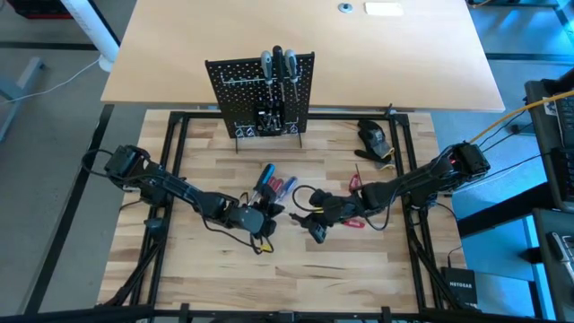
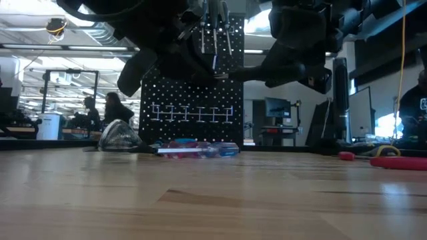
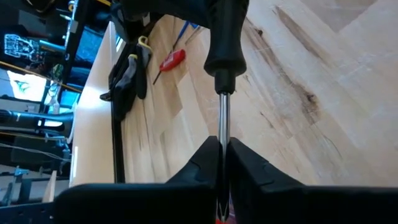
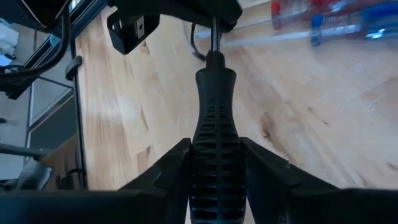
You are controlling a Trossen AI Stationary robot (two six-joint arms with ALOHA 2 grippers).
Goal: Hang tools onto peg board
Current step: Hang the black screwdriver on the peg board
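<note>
- Pale wooden tabletop point(image 1: 179, 269), workshop room beyond.
- Peg board point(image 1: 242, 85) upright at far edge, three tools already hung.
- Loose tools point(image 1: 273, 184) lying mid-table.
- Black-handled screwdriver point(image 4: 214, 134) mid-handover: right gripper point(image 4: 214, 163) clasping handle, left gripper point(image 3: 222, 163) clenched on shaft.
- Next, likely: right release, carry to board.

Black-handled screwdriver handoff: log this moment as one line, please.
stage: handoff above table | left gripper: shut on shaft | right gripper: gripping black-handled screwdriver by handle | peg board: some tools hung
</note>
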